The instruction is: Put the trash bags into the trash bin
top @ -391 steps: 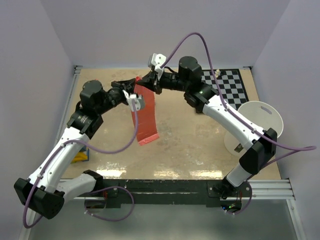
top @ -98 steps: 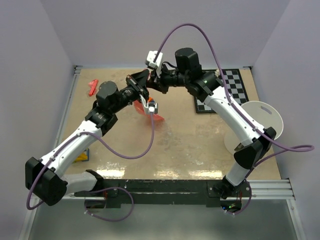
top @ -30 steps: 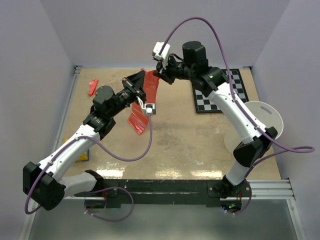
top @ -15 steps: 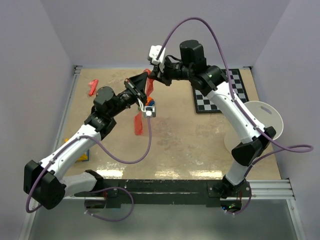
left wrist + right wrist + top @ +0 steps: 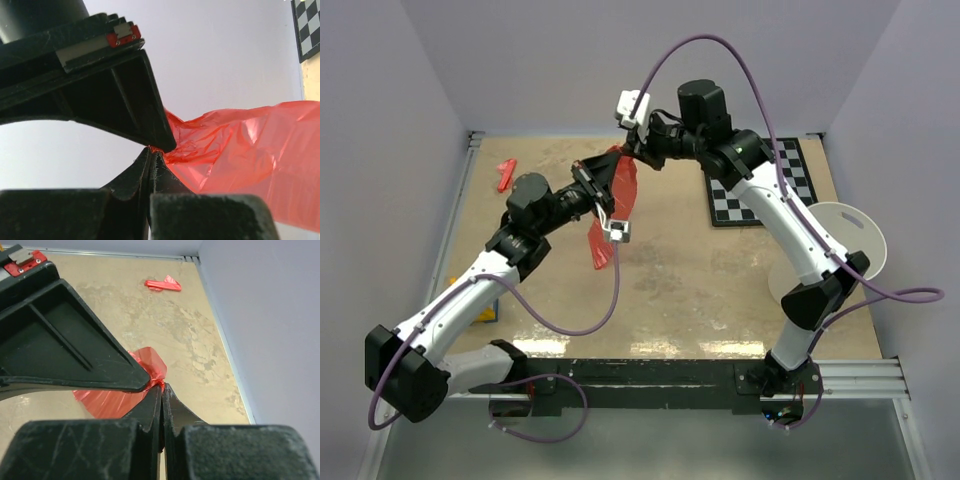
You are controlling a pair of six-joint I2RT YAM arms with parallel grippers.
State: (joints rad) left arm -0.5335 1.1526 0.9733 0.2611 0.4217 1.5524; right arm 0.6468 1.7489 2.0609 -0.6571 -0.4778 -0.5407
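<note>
Over the table point(image 5: 720, 290): the bag point(image 5: 618, 195) hangs in the air at the far middle, apparently clear of the surface
Bin point(image 5: 855, 225): at the right edge, well apart from the bag and partly behind the right arm point(image 5: 790, 240); I cannot tell which way its mouth faces
Bag point(image 5: 240, 145): thin red film, crumpled, pinched at its top by both arms, its lower end dangling toward the near left
Left gripper point(image 5: 152, 151): pressed together on a fold of the film
Right gripper point(image 5: 161, 386): likewise clamped on the film, just beside the left one
Step in hand: probably spreading the bag's mouth; draw the 2 pinches apart slowly and level, since thin film may slip or tear, then carry it right, above the bin
Red piece point(image 5: 506, 172): far left, apparently another trash bag, folded up
</note>
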